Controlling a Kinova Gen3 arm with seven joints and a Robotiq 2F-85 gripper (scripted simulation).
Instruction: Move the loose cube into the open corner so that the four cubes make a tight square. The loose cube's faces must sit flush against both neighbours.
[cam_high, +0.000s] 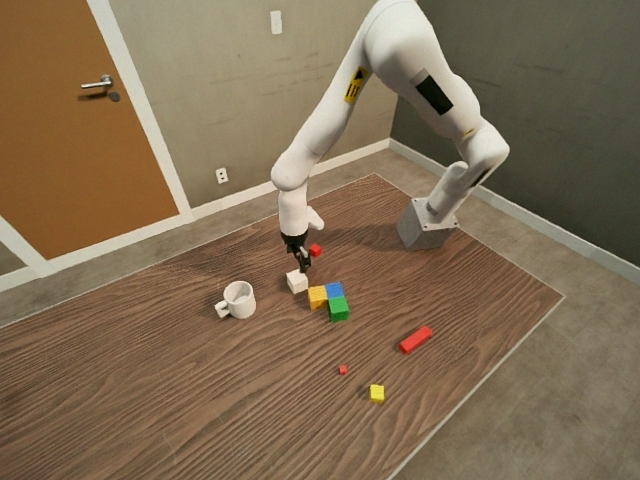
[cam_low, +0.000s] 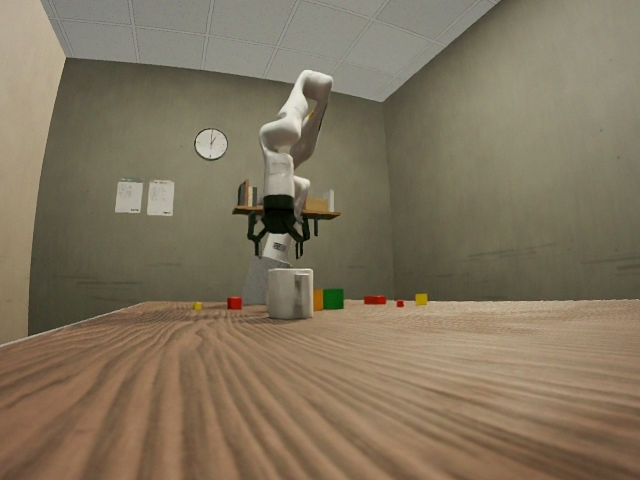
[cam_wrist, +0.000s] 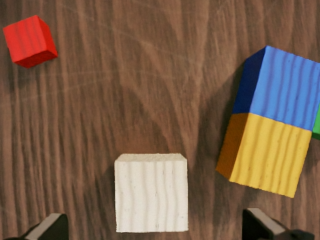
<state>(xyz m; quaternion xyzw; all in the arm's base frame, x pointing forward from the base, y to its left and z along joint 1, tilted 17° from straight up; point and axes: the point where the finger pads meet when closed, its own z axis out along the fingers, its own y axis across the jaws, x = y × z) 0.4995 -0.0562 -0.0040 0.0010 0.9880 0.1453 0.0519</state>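
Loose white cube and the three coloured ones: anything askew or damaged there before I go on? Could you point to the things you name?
No damage visible. The white cube (cam_high: 297, 281) (cam_wrist: 151, 195) stands apart and turned slightly from the yellow cube (cam_high: 317, 297) (cam_wrist: 270, 155), which lines up with the blue cube (cam_high: 334, 290) (cam_wrist: 286, 87). That is expected before placing; nothing else stands out.
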